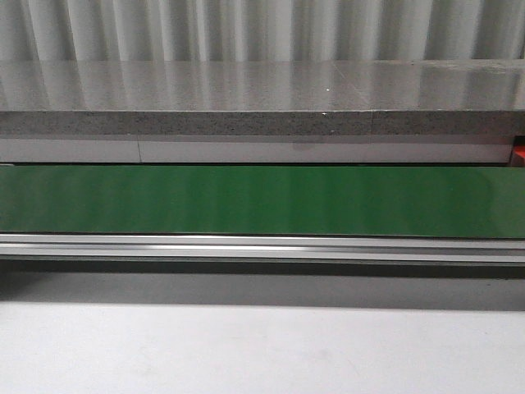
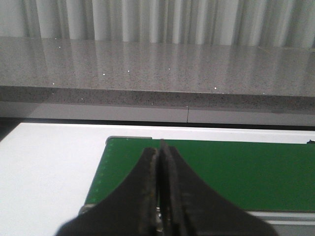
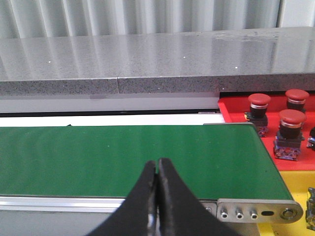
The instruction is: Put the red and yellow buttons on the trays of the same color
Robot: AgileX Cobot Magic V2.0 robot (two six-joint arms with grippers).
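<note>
Your right gripper [image 3: 157,172] and left gripper [image 2: 158,162] both sit pressed together above the smooth green conveyor belt [image 3: 123,152]. Three red-capped buttons [image 3: 289,129] stand on the red tray [image 3: 231,110] beyond the belt's rounded end (yellow tray [image 3: 290,182] beside it).

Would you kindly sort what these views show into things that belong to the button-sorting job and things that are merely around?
Part of the job:
- red buttons, three standing on the red tray
- yellow tray
- left hand and right hand, both shut and empty

Merely around:
- green conveyor belt, bare
- grey stone counter
- curtain
</note>
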